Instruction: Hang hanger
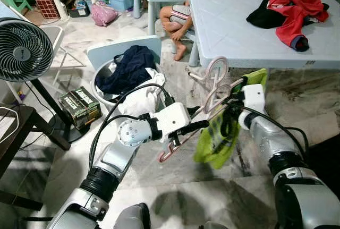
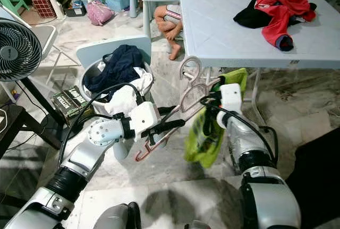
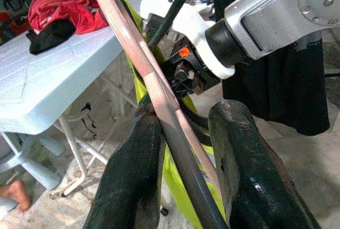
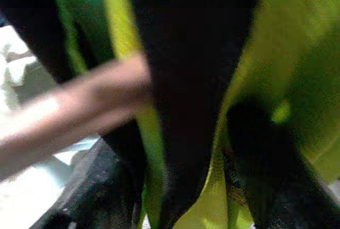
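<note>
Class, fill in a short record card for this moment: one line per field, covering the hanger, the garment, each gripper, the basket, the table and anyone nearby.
Hanger: pink hanger, tilted, hook pointing up, held between the two arms
Garment: yellow-green garment draped off the hanger, hanging down
Left gripper: left gripper, fingers closed around the hanger's bar
Right gripper: right gripper, at the garment and hanger; grip unclear
Basket: laundry basket holding dark blue and white clothes
Table: pale table with red and black clothes on top
Person: a leg and bare foot beside the table

hanger (image 1: 212, 88): smooth pink plastic | garment (image 1: 215, 133): lime-green cloth | table (image 1: 223, 22): matt pale plastic | floor (image 1: 297, 101): glossy marble
</note>
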